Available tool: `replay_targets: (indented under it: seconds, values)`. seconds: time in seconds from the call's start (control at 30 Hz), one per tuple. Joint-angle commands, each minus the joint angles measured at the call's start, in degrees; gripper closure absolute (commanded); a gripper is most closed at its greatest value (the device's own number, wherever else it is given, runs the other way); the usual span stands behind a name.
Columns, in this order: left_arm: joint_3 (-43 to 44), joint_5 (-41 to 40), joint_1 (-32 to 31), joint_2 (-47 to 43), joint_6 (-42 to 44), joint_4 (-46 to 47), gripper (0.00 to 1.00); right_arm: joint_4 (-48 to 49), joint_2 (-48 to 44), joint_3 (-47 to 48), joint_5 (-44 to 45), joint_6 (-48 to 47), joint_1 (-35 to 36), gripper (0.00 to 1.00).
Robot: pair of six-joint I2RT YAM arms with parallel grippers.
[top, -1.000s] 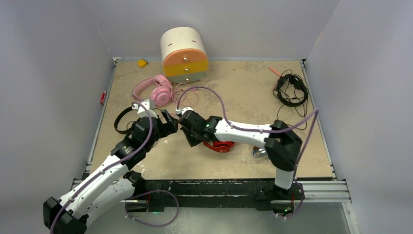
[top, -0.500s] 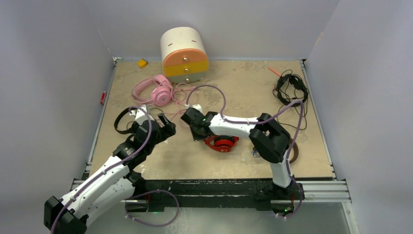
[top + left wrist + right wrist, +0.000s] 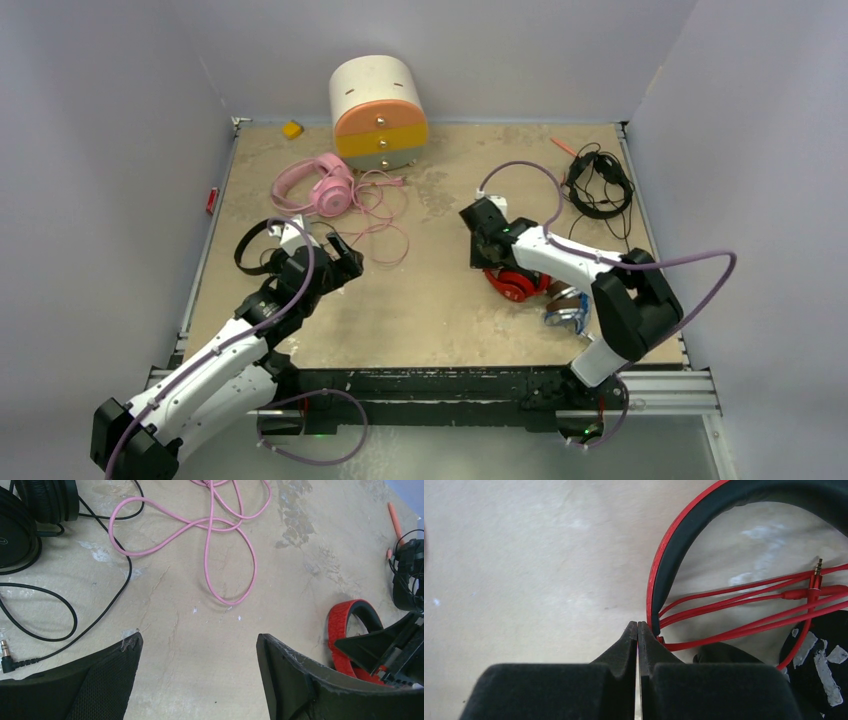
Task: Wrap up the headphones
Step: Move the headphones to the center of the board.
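Beside red headphones (image 3: pixel 664 555), right gripper (image 3: pixel 638 628) — pinched closed

The right arm (image 3: pixel 560 260) hides part of the red headphones (image 3: pixel 515 286). The brown headphones (image 3: pixel 563 298) lie half under its elbow, their details too small to tell.

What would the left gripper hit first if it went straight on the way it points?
Probably the pink cable loop, lying ahead of the open left gripper with only bare table between. It may touch the table first if angled down; depth is unclear.
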Motion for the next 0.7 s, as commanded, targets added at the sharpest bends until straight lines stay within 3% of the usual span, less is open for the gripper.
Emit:
replay_targets:
  seconds: [0.0, 0.33, 0.5, 0.6, 0.67]
  values:
    - [-0.01, 0.30, 0.29, 0.10, 0.30, 2.31, 0.19, -0.28, -3.46, -3.31, 1.07, -1.09, -4.87, 1.00]
    - [-0.25, -0.13, 0.33, -0.56, 0.63, 1.83, 0.19, 0.73, -11.70, -8.43, -1.43, -1.47, -14.39, 1.00]
    - [1.77, -4.06, 0.37, -0.59, 1.06, -1.97, 0.18, 1.11, -16.53, -8.00, -6.99, -4.16, -15.14, 0.99]
    - [3.59, -5.81, 0.29, -0.50, 1.84, -4.27, 0.18, 1.52, -20.57, -7.19, -9.23, -7.53, -15.06, 0.72]
    - [4.61, -6.41, 0.33, -0.33, 2.21, -5.61, 0.18, 1.52, -23.35, -6.78, -11.20, -9.06, -15.06, 0.64]
